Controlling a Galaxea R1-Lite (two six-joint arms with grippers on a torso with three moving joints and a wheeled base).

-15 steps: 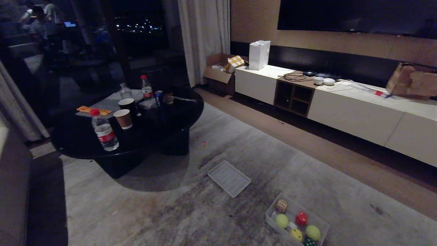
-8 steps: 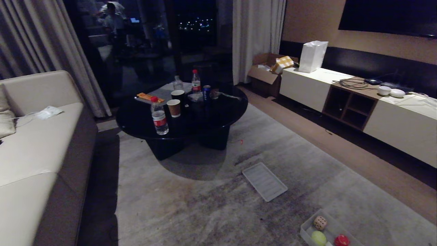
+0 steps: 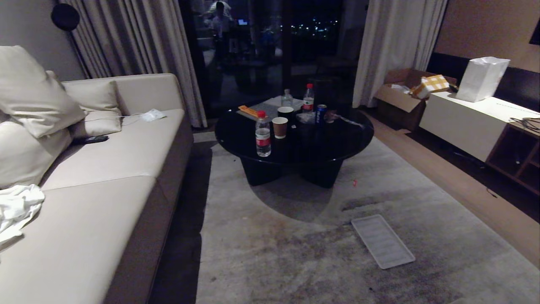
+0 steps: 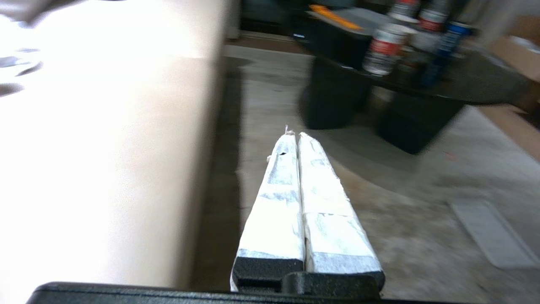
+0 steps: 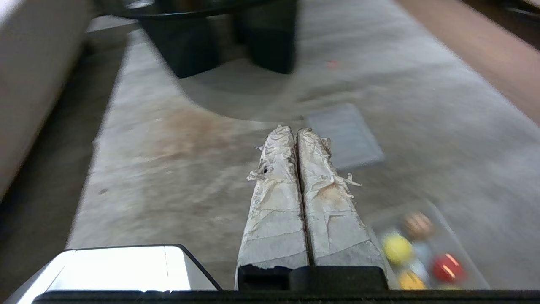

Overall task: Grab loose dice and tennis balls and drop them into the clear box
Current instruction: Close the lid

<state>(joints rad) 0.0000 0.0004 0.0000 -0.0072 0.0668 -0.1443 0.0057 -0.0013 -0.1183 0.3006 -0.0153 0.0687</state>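
Seemingly the collecting is finished: dice (image 5: 448, 267) and a tennis ball (image 5: 396, 248) lie inside the clear box (image 5: 464, 236). Beside it, nothing loose shows (both grippers, left gripper (image 4: 294, 136) and right gripper (image 5: 292, 130), are clenched on nothing).

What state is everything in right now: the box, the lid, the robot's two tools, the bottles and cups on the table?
Clear box: open, on the carpet, holding dice and balls.
Lid: off, lying flat on the carpet, apart from the box.
Left tool: shut, empty.
Right tool: shut, empty.
Nearest water bottle: upright, red cap on.
Brown paper cup: upright, no lid.
Cardboard box: flaps open.
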